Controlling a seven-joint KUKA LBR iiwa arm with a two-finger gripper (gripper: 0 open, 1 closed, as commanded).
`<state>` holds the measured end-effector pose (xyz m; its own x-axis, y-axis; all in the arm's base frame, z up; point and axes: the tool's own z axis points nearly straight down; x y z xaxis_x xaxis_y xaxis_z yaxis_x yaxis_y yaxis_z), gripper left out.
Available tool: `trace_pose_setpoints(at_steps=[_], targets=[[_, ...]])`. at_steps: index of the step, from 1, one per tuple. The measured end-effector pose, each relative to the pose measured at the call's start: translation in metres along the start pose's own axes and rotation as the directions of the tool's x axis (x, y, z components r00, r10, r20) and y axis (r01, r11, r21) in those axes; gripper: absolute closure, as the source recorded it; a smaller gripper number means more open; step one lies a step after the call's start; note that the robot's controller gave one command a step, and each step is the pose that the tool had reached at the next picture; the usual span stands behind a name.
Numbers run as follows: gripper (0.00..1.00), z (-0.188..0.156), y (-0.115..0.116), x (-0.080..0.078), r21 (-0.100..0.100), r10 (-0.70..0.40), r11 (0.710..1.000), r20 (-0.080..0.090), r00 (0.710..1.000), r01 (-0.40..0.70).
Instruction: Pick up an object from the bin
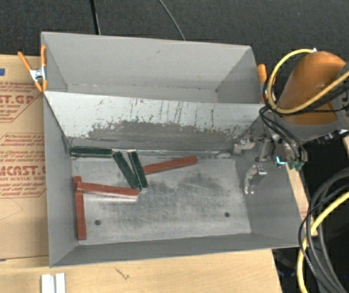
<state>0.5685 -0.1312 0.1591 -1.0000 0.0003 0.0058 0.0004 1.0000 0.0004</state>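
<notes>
While tool (252,179) hangs at right, nearest red stick (169,165) lies left-right.

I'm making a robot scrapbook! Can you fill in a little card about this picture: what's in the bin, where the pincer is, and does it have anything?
bin: grey metal bin
red-brown flat sticks: three; one along the left wall, one lying across next to it, one slanted near the middle
dark green flat sticks: three; one along the back wall, two slanted side by side
pincer: at the bin's right side, over bare floor, away from every stick
picked up: nothing yet; all sticks lie on the floor
</notes>
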Motion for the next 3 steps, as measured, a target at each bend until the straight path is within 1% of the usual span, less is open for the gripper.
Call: trace_pose_setpoints(at_steps=[1, 2, 3], targets=[[0.00, -0.005, 0.000, -0.002, 0.001, -0.001, 1.000, 0.007, 1.000, 0.001], [0.00, 0.024, 0.047, -0.001, 0.002, -0.002, 1.000, 0.011, 1.000, 0.002], [0.00, 0.025, 0.092, -0.021, 0.000, -0.073, 0.997, 0.006, 0.997, 0.073]])
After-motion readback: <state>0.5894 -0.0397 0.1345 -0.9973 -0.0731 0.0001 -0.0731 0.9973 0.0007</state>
